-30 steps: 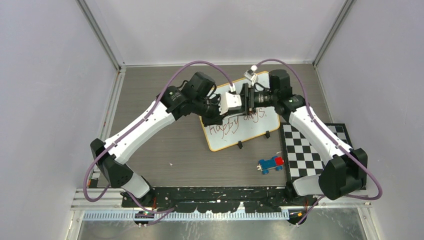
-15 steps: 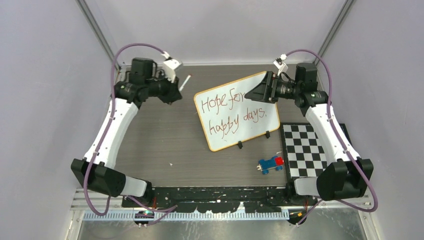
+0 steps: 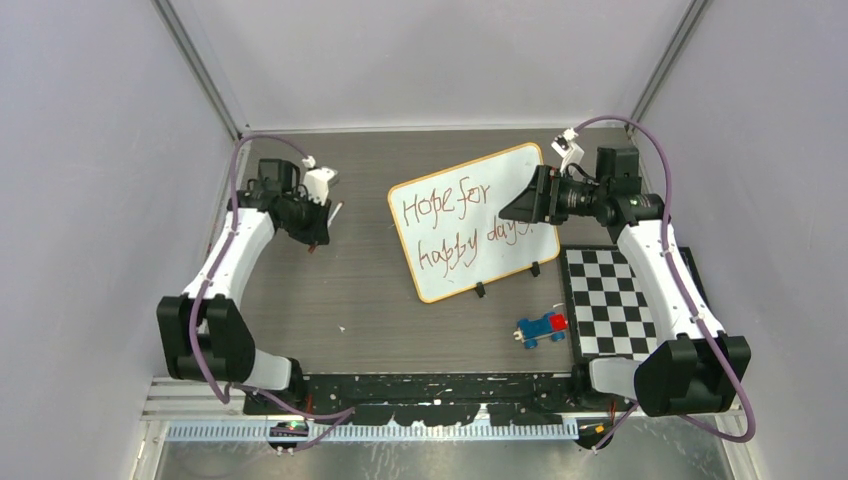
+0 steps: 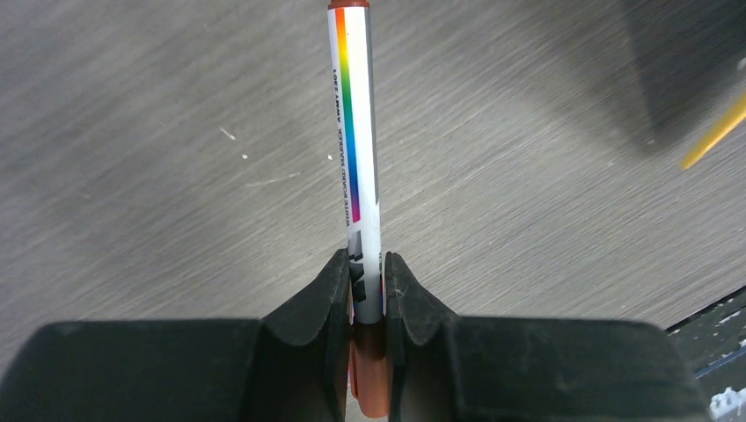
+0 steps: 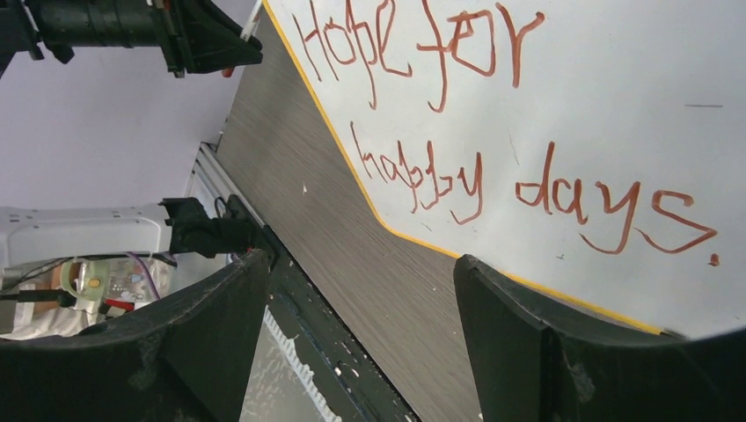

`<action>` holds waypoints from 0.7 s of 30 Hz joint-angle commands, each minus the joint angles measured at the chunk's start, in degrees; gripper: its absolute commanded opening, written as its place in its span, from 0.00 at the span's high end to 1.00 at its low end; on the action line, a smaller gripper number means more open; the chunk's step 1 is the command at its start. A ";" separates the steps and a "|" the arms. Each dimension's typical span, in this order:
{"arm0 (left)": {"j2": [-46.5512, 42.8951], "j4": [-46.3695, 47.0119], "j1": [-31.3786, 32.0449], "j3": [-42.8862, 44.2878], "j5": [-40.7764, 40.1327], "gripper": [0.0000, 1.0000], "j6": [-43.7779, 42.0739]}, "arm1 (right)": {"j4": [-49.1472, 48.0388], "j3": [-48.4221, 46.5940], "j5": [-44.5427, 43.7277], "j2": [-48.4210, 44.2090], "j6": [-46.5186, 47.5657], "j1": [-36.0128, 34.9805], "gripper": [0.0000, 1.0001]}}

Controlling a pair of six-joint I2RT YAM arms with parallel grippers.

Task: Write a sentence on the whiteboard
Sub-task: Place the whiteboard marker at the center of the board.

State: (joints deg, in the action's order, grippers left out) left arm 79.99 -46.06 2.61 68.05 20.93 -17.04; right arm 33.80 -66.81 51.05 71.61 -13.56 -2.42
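Clamping the marker (image 4: pixel 356 132) near its reddish-brown end, the left claw (image 4: pixel 365 264) is hovering over the left side of the worktop (image 3: pixel 350 280), well apart from the whiteboard (image 3: pixel 470 225). The marker's white barrel, striped in rainbow colours, is sticking out ahead of the fingers over bare grey wood grain; whether its far end is touching the surface I cannot tell. The right claw (image 5: pixel 361 262) is hanging at the board's right edge, its fingers spread wide with nothing between them. The whiteboard is sitting askew in the middle of the worktop, showing "Hope for happy days." in red. A toy car (image 3: pixel 541 328) is resting near its near right corner, just beside a checkerboard (image 3: pixel 625 300).
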 commanded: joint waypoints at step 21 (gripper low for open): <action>21.69 8.54 -0.28 -4.15 -5.96 0.79 -5.11 | 0.91 1.59 -0.60 -1.17 3.67 0.79 0.19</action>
State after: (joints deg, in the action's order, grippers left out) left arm 101.23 -39.20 2.59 63.59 15.42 -20.75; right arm 35.64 -65.01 50.22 71.48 -10.81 -2.00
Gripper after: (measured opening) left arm 0.201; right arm 0.812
